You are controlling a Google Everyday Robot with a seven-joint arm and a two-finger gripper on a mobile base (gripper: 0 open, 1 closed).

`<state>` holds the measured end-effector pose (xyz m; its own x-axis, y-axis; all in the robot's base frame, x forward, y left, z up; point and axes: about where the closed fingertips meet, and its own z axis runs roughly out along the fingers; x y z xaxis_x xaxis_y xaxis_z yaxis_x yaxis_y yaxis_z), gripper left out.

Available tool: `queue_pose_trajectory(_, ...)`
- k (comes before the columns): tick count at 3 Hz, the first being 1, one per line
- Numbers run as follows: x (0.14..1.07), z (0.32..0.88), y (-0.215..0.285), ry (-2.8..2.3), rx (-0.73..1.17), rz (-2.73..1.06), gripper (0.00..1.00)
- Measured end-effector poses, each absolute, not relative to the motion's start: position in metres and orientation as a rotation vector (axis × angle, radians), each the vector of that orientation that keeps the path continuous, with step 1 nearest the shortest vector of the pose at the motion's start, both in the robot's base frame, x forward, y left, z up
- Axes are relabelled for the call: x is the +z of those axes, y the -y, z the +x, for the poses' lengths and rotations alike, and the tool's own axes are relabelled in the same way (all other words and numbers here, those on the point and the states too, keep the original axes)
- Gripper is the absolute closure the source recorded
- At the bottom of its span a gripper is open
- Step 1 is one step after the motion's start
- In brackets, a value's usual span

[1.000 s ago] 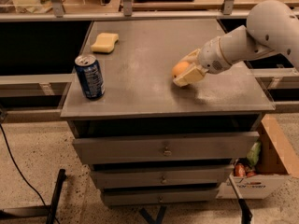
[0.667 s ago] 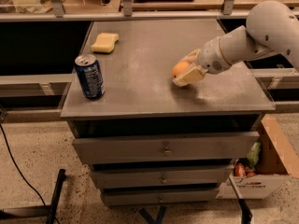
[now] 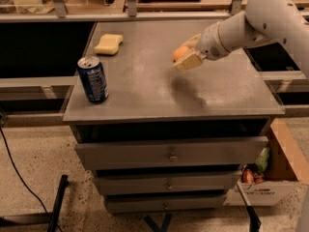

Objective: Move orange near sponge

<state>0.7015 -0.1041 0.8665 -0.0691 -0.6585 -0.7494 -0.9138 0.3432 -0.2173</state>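
The orange is a small round fruit held between the cream pads of my gripper, lifted above the middle right of the grey table top; its shadow lies on the surface below. The gripper is shut on the orange, and the white arm reaches in from the upper right. The pale yellow sponge lies flat at the table's back left, well apart from the orange.
A blue soda can stands upright near the front left edge. Drawers run below the table top. A cardboard box with items sits on the floor at the right. A shelf rail runs behind the table.
The gripper has lifted the orange off the table top and carried it up and slightly left. The sponge and can have not moved.
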Motion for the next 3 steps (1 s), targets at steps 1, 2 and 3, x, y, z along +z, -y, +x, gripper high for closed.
queue_pose_trajectory(1, 0.881, 0.733, 0.094, -1.782, 0.363, -1.353, 1.00)
queue_pose_trajectory(2, 0.884, 0.760, 0.077, -1.703, 0.369, -1.320, 1.00)
queue_pose_trajectory(3, 0.884, 0.782, 0.049, -1.591, 0.425, -1.334, 1.00)
